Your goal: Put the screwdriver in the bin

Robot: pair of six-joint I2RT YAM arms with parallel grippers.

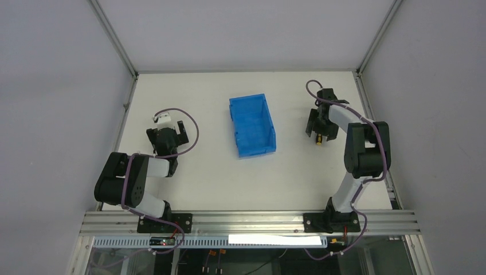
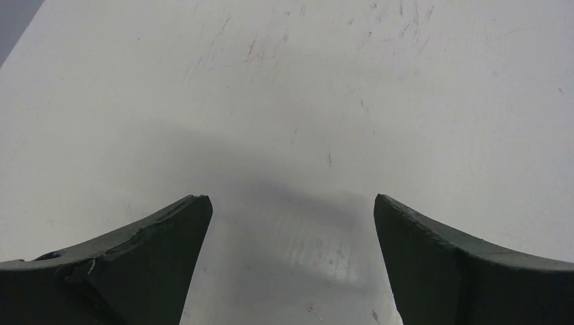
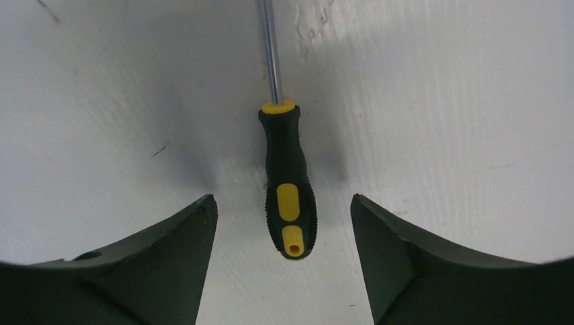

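Note:
The screwdriver [image 3: 287, 177], with a black and yellow handle and thin metal shaft, lies flat on the white table. Its handle end sits between my right gripper's [image 3: 284, 210] open fingers, untouched, with the shaft pointing away. In the top view only its yellow end [image 1: 318, 139] shows under the right gripper [image 1: 321, 129], at the right of the table. The blue bin [image 1: 252, 125] stands empty at the table's middle, left of that gripper. My left gripper [image 1: 167, 133] is open and empty over bare table at the left, and the same shows in the left wrist view [image 2: 291, 203].
Metal frame posts [image 1: 114, 40] and grey walls close in the white table [image 1: 229, 177] on three sides. A rail with the arm bases [image 1: 246, 220] runs along the near edge.

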